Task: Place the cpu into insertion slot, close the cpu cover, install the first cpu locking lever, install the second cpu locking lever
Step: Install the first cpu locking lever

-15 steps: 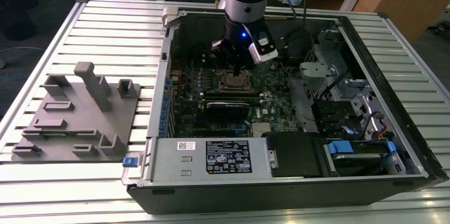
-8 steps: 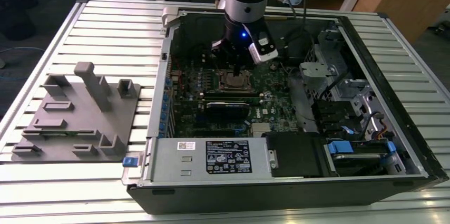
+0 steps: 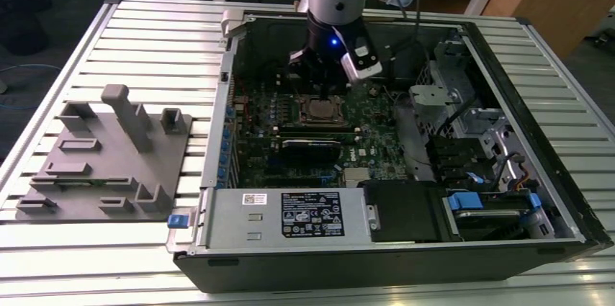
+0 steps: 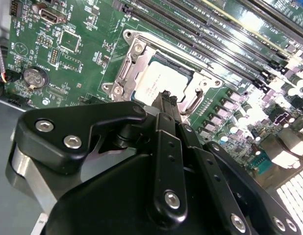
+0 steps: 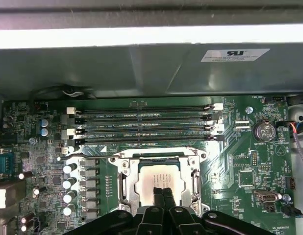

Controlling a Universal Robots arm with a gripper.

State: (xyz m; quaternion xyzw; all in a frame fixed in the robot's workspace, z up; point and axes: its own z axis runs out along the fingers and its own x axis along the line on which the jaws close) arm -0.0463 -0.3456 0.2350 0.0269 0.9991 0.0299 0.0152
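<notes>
The cpu (image 5: 160,180), a silvery-tan square chip, lies flat in the insertion slot (image 3: 320,111) on the green board. The cpu cover (image 5: 126,177), a thin silvery frame, lies down around the chip, whose top shows through the window (image 4: 157,81). My gripper (image 5: 163,194) is shut with nothing between its black fingers, and its tips sit over one edge of the chip (image 4: 166,98). Whether they touch it I cannot tell. A thin wire lever (image 5: 88,155) runs out sideways from the socket. A hooked lever end (image 4: 194,102) shows beside the fingertips.
Long black memory slots (image 5: 144,126) lie just beyond the socket. A round coin battery (image 5: 264,131) and a row of silver capacitors (image 5: 69,188) flank it. The open case walls (image 3: 227,90) ring the board. A grey fixture plate (image 3: 106,155) stands at the exterior view's left.
</notes>
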